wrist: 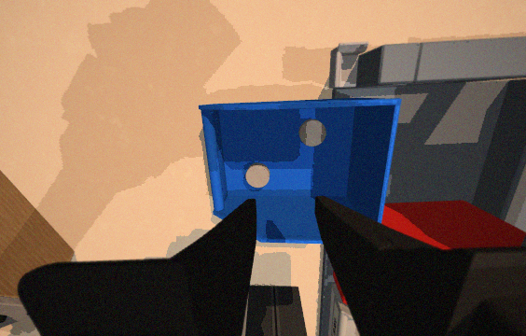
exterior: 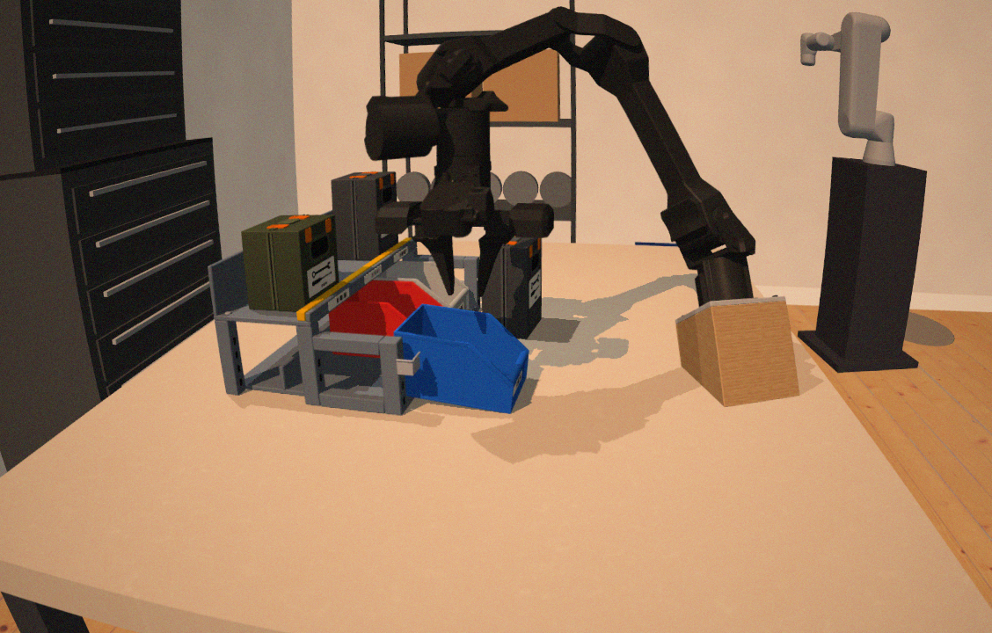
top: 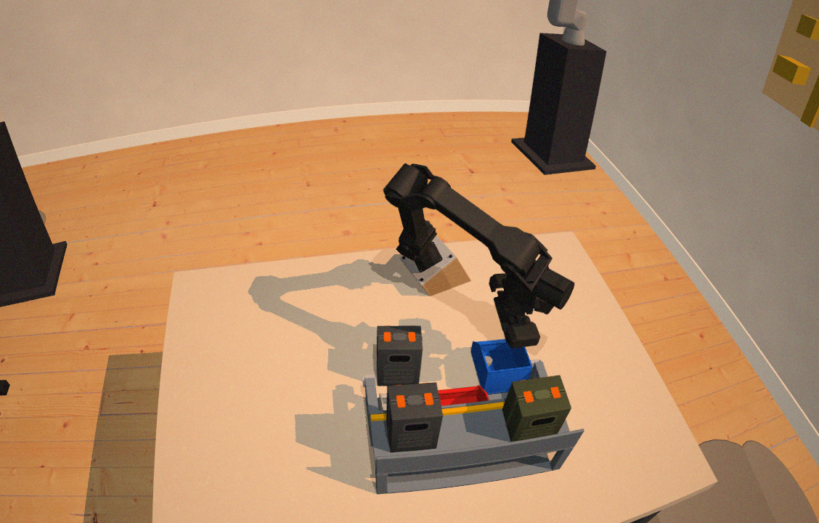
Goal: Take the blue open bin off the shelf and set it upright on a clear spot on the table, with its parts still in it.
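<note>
The blue open bin (top: 500, 365) stands upright at the low end of the grey shelf (top: 465, 436), jutting out toward the table; it also shows in the exterior view (exterior: 464, 358). In the wrist view the bin (wrist: 300, 163) holds two small grey round parts (wrist: 257, 175). My gripper (top: 520, 335) points down just above the bin's near rim, close to the red bin's side. Its fingers stand partly apart with nothing between them and do not touch the bin (exterior: 464, 279).
A red bin (top: 462, 394) lies in the shelf beside the blue one. A dark grey case (top: 414, 416) and an olive case (top: 536, 406) stand on the shelf top. Another dark case (top: 398, 354) stands on the table behind. The arm's wooden base block (top: 441, 273) is farther back.
</note>
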Motion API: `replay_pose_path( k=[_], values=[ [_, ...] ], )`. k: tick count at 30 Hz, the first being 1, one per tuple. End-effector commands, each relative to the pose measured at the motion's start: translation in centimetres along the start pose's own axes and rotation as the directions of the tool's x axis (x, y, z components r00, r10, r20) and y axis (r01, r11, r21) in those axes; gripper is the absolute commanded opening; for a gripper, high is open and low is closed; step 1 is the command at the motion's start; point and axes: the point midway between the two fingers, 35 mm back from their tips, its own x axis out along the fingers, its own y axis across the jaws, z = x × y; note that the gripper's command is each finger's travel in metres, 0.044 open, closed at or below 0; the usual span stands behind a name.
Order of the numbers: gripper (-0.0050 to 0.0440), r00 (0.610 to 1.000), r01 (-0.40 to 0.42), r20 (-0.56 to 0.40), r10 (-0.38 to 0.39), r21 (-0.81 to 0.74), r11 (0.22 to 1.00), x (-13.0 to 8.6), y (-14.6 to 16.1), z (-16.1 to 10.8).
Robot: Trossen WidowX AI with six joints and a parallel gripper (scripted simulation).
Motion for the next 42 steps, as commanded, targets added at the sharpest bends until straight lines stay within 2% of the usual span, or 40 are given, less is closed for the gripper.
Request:
replay_pose_path(
  k=[1, 11, 16, 42],
  values=[
    [0.015, 1.0, 0.011, 0.002, -0.011, 0.008, 1.0, -0.9, -2.0, -0.2],
    [0.015, 1.0, 0.011, 0.002, -0.011, 0.008, 1.0, -0.9, -2.0, -0.2],
    [0.015, 1.0, 0.013, 0.002, -0.013, 0.008, 1.0, -2.7, -7.0, -0.3],
    [0.015, 1.0, 0.015, 0.003, -0.016, 0.01, 1.0, -1.8, -6.8, -0.3]
  ],
)
